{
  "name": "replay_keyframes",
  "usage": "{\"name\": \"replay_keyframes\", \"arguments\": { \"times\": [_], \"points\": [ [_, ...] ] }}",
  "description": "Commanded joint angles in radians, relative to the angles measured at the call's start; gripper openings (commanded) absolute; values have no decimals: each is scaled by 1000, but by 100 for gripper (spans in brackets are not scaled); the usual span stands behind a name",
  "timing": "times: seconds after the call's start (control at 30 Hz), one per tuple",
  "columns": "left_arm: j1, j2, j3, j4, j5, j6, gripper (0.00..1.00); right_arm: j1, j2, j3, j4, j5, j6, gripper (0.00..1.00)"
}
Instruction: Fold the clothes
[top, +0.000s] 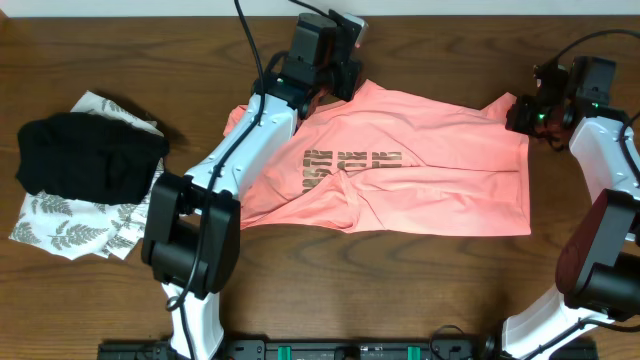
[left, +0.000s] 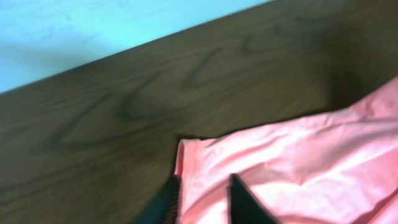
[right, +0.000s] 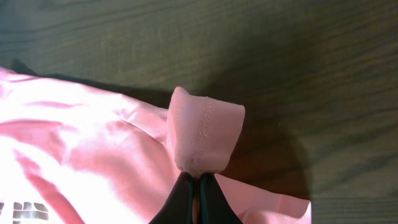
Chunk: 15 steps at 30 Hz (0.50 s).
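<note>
Overhead: pink T-shirt (top: 420, 165) spread mid-frame on desk (top: 400, 290), lettering up. Left claw (top: 345, 80) at top edge, right claw (top: 516, 112) at upper-right corner.
Left wrist: claw released, fingers parted, shirt edge between them, bottom centre.
Right wrist: claw clenched on bunched hem fold, bottom centre.

The right end effector (right: 198, 179) pinched a stitched edge of the pink T-shirt (right: 93, 149), and the fabric bulged in a loop above its closed tips. Dark wooden desk (right: 311, 62) lay beyond.
</note>
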Motion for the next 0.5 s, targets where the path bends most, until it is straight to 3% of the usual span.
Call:
{"name": "replay_keyframes", "arguments": {
  "times": [0.0, 0.13, 0.47],
  "points": [
    [-8, 74, 3, 4, -6, 13, 45, 14, -21, -1, -5, -5, -26, 1],
    [-16, 156, 3, 66, -5, 13, 57, 14, -21, -1, -8, -5, -26, 1],
    [-16, 309, 3, 198, -6, 56, 62, 14, -21, -1, -6, -4, -27, 1]
  ]
}}
